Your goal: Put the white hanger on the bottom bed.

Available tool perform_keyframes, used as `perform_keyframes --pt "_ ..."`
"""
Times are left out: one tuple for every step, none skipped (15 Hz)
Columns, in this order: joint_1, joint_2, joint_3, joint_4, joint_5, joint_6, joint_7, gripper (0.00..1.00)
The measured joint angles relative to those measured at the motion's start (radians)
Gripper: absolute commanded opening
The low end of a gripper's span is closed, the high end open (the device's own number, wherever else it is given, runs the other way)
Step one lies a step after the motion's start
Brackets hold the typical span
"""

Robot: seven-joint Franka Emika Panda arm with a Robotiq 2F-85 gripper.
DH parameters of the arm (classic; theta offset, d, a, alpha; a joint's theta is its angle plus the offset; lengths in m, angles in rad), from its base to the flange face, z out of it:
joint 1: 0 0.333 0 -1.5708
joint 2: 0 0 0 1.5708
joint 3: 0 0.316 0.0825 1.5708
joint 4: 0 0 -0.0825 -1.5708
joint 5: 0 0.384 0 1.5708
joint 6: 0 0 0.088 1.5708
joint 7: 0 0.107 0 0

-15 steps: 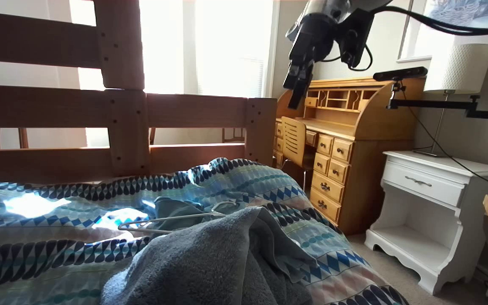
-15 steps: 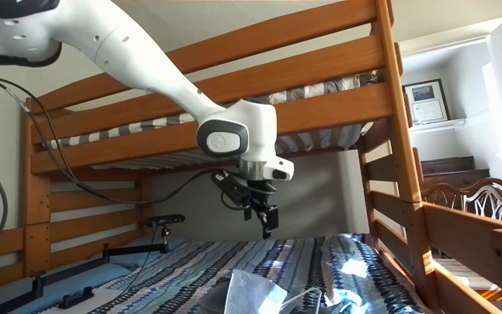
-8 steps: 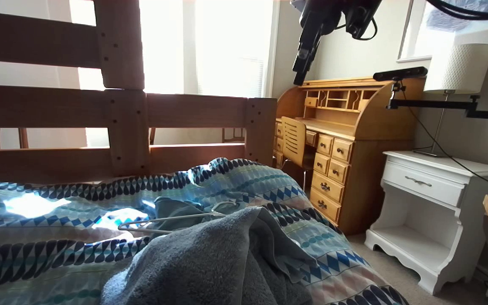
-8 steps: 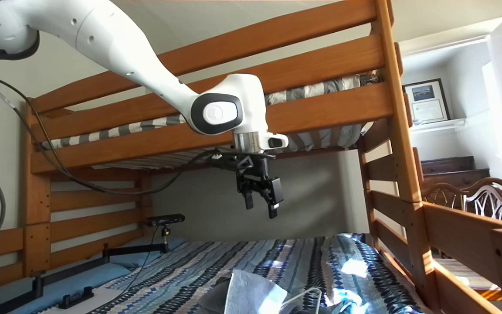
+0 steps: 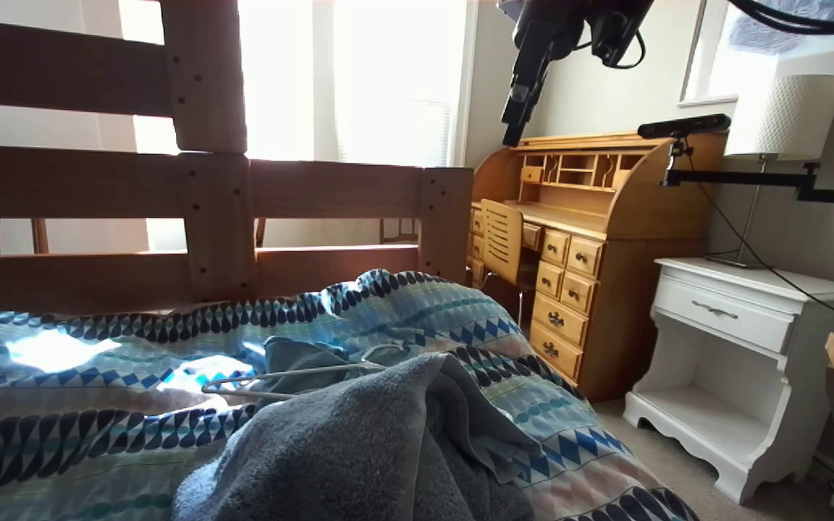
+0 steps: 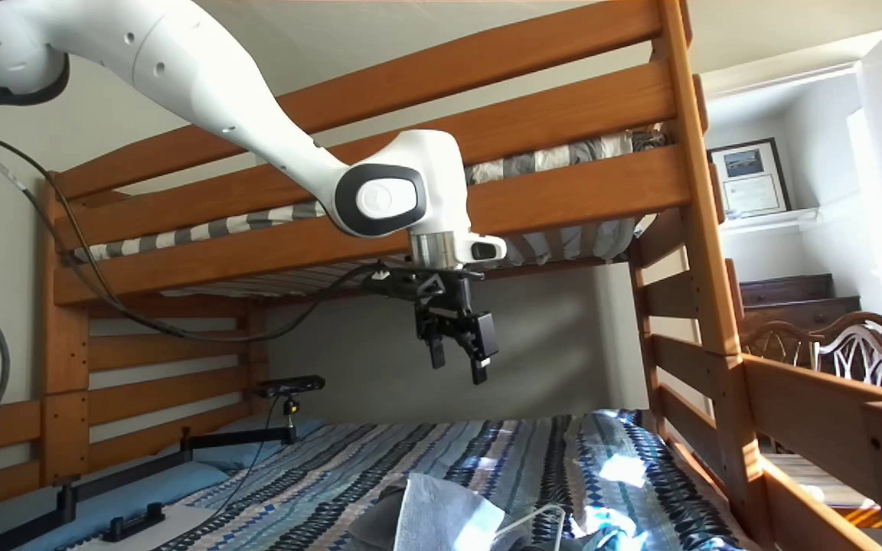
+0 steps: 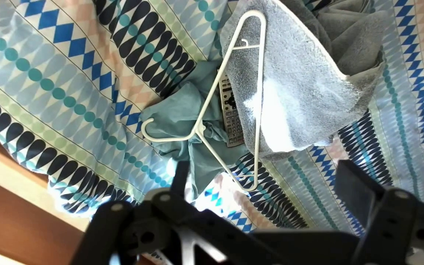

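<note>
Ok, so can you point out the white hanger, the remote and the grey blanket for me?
White hanger (image 7: 259, 100): wrist view, on its long straight bar.
Remote (image 7: 231, 110): wrist view, on its button face.
Grey blanket (image 5: 348, 445): in an exterior view, on the middle of its raised side.

Both exterior views low across the quilt (image 6: 441, 451), wrist view downward
</note>
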State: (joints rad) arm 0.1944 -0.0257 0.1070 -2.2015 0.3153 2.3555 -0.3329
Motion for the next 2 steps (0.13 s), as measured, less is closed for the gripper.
perform_keyframes --pt "0.0 0.0 0.0 0.0 0.0 0.0 0.0 1.0" --pt "0.0 0.0 0.0 0.0 0.0 0.0 0.0 1.0"
